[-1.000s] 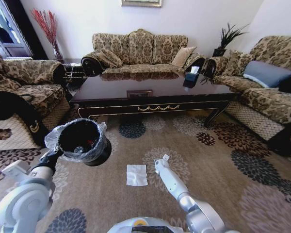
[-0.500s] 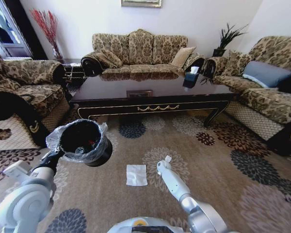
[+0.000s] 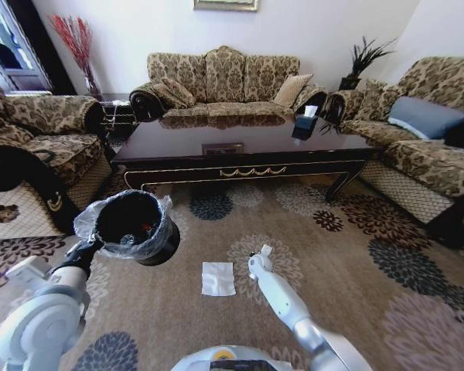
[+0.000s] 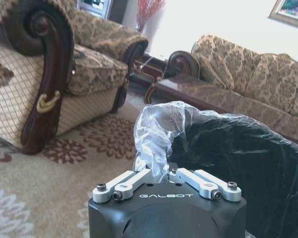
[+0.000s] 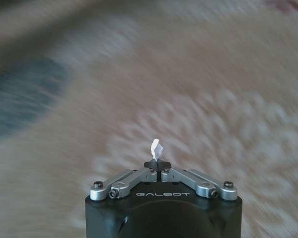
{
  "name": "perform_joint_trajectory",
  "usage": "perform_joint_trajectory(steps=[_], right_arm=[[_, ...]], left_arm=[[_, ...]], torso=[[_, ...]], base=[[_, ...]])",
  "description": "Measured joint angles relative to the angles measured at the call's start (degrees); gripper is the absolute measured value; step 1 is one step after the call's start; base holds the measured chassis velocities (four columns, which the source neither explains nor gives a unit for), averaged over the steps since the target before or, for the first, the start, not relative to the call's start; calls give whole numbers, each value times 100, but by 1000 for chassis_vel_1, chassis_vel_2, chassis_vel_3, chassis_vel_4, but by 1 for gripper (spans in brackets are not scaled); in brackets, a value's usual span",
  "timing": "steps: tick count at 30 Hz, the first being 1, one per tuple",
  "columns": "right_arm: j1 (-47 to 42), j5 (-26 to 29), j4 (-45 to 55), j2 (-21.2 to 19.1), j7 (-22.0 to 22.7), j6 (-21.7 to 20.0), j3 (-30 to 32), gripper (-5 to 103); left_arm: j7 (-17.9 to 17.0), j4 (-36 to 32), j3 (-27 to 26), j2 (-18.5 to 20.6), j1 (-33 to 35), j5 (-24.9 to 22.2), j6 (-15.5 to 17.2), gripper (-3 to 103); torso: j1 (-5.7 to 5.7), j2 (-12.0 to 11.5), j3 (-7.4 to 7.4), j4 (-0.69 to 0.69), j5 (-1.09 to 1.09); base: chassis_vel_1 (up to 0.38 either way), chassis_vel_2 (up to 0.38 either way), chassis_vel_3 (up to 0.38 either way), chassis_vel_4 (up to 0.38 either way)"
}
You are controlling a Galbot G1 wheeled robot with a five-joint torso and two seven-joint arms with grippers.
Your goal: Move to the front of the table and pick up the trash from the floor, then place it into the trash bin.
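Between the closed jaws of the right gripper (image 5: 157, 168) sits a small white scrap (image 5: 156, 148), held above the floor (image 3: 348, 294) beside the white napkin (image 3: 218, 278), which lies flat on the carpet in front of the table (image 3: 240, 151). To the left, the left gripper (image 4: 167, 174) has its jaws pinched on the liner and rim of the trash bin (image 3: 133, 226), holding it off the floor; something red shows inside. Judging from this, the drive to the table is done and one scrap is picked up but not yet dropped in; the napkin is not yet picked up.
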Motion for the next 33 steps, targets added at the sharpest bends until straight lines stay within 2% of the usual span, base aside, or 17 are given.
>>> perform_joint_trajectory(steps=[4, 10, 14, 17, 18, 22, 24, 27, 29, 33], right_arm=[[139, 143, 1294, -555, -182, 328, -566, 0], [683, 243, 2192, -1033, -387, 742, -1140, 0], [1326, 329, 2716, -1306, -539, 1121, -1820, 0], [1614, 329, 2823, -1326, -600, 1299, -2111, 0], [1893, 319, 2892, -1309, -639, 1407, -2410, 0], [2471, 263, 2981, -1202, -668, 1475, -2968, 0], [2993, 207, 3020, -1030, -713, 1504, -3494, 0], [3251, 155, 3028, -888, -748, 1517, -3812, 0], [3576, -11, 2971, -624, -800, 1546, -4260, 0], [3794, -265, 2743, -380, -860, 1581, -4648, 0]], left_arm=[[-52, 198, 220, -38, -53, 26, 0, 3], [-95, 382, 351, -72, -116, 20, 4, 3], [-95, 528, 409, -45, -176, 7, 9, 3], [-94, 577, 424, -28, -207, -2, 11, 3], [-93, 620, 433, -15, -243, -12, 13, 3], [-93, 701, 445, 11, -307, -38, 17, 3], [-92, 769, 452, 33, -361, -60, 21, 3], [-91, 804, 459, 43, -395, -70, 23, 3], [-88, 862, 475, 62, -454, -86, 29, 3], [-82, 932, 477, 91, -523, -110, 31, 3]], torso=[[0, 0, 0, 1, 0], [0, 0, 0, 2, -2], [-1, 1, 0, 1, -1], [0, 1, 0, 1, -2], [0, 1, 0, 2, -1], [-1, 1, 0, 1, -2], [0, 1, 0, 3, -3], [0, 1, 0, 2, -3], [-1, 1, 0, 2, -3], [0, 1, 0, 2, -3]], base=[[0, 0, 0, 0], [0, 0, 0, 0], [0, 0, 0, 0], [0, 0, 0, 0], [0, 0, 0, 0], [0, 0, 0, 0], [0, 0, 0, 0], [0, 0, 0, 0], [0, 0, 0, 0], [0, 0, 0, 0]])
